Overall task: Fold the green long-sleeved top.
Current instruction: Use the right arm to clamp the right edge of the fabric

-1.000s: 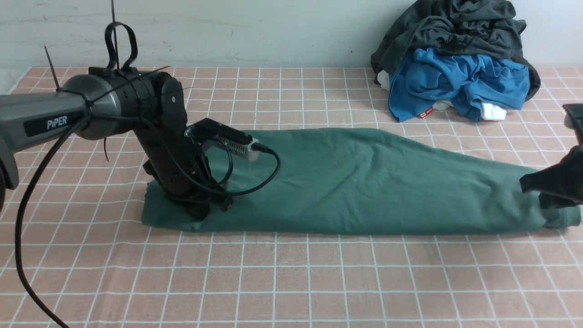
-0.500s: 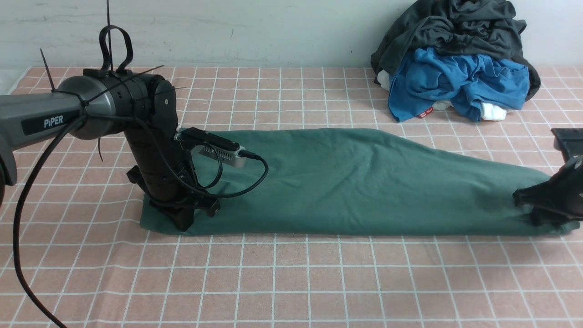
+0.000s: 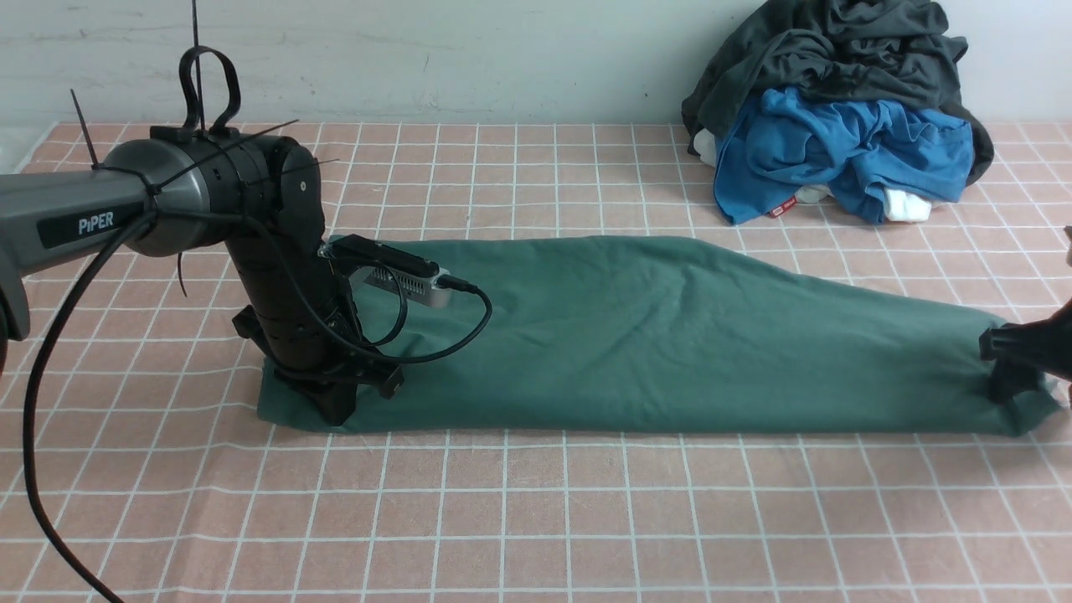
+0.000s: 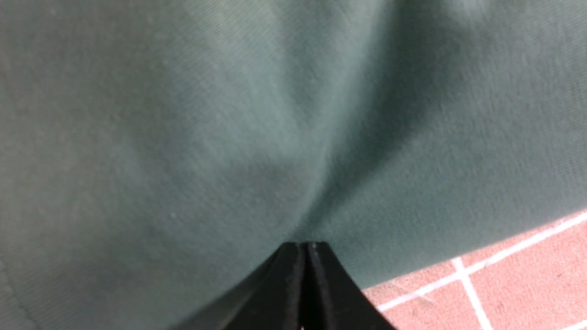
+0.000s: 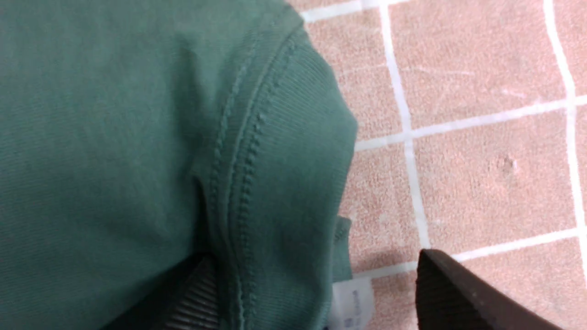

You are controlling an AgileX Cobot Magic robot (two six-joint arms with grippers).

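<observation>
The green long-sleeved top [image 3: 653, 335] lies as a long flat band across the pink gridded table, narrowing to the right. My left gripper [image 3: 335, 409] stands on its left end, jaws shut together on the cloth, which puckers toward the tips [image 4: 305, 247]. My right gripper [image 3: 1009, 373] is at the top's right end, open wide. In the right wrist view one of its fingers [image 5: 192, 293] sits partly under the ribbed green edge [image 5: 284, 183] and the other finger [image 5: 458, 293] is over bare table. A white tag [image 5: 351, 302] peeks out between them.
A heap of dark grey garments [image 3: 837, 67] over a bright blue one [image 3: 846, 155] sits at the back right against the wall. The left arm's black cable [image 3: 33, 419] hangs over the table's left side. The pink table [image 3: 536, 519] stretches in front of the top.
The right gripper has opened and let the top's right end settle flat on the table, then shifted slightly right. The left gripper slid a little left, then stayed still.
</observation>
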